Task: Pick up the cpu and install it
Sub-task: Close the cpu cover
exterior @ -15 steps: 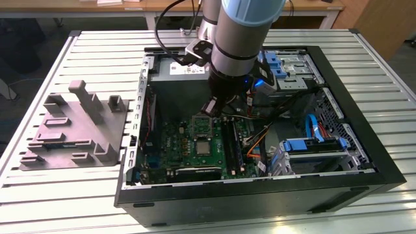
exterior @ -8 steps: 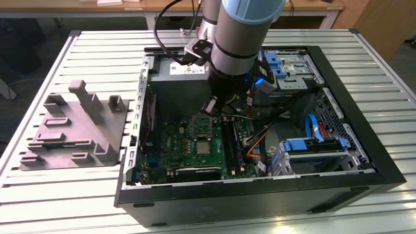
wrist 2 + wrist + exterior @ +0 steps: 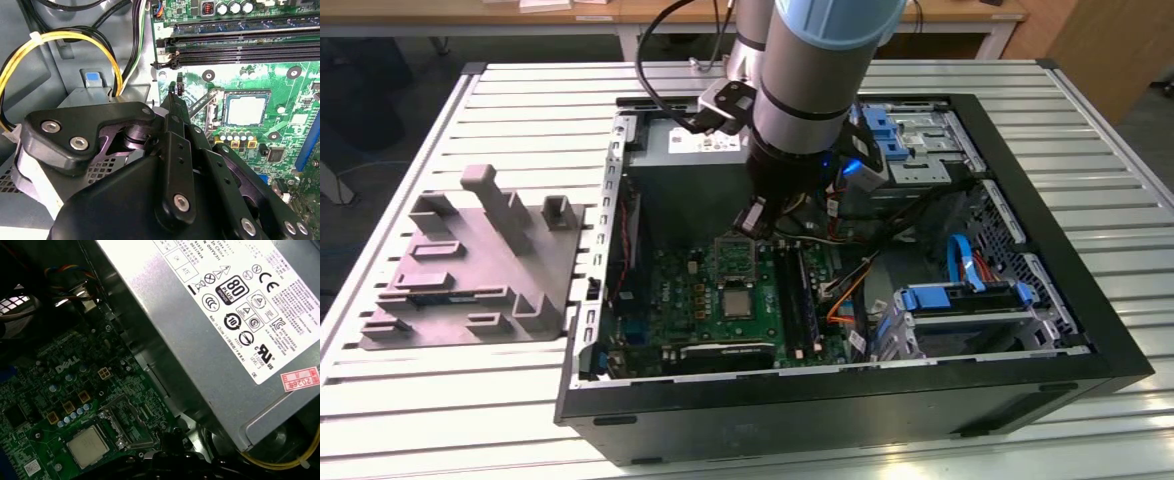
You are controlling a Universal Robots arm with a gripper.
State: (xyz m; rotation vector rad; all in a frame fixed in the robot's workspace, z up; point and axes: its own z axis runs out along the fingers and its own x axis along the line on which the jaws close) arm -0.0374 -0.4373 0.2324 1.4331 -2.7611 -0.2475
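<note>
A table (image 3: 480, 400) of pale metal slats carries a black case (image 3: 854, 405) that lies open. The arm (image 3: 821, 70), a thick round tube in grey and light blue, reaches down into the case. To the exterior view's left of the case lies a fixture (image 3: 467, 270) of matte grey plastic with upright blocks. Inside the case there is a box-shaped power supply (image 3: 200, 330) of dull silver sheet metal, and beside it the green board (image 3: 280, 85) with small round capacitors and long black slots. The gripper (image 3: 174, 95) is black, with jointed links and bright screws. It hangs over the board near the cpu, apart from it and with nothing in it. It is closed. The cpu (image 3: 245, 110) is a small, thin square with a smooth silver-grey top and a paler border. It lies flat in its socket on the board, just beside the raised metal frame (image 3: 112, 427).
</note>
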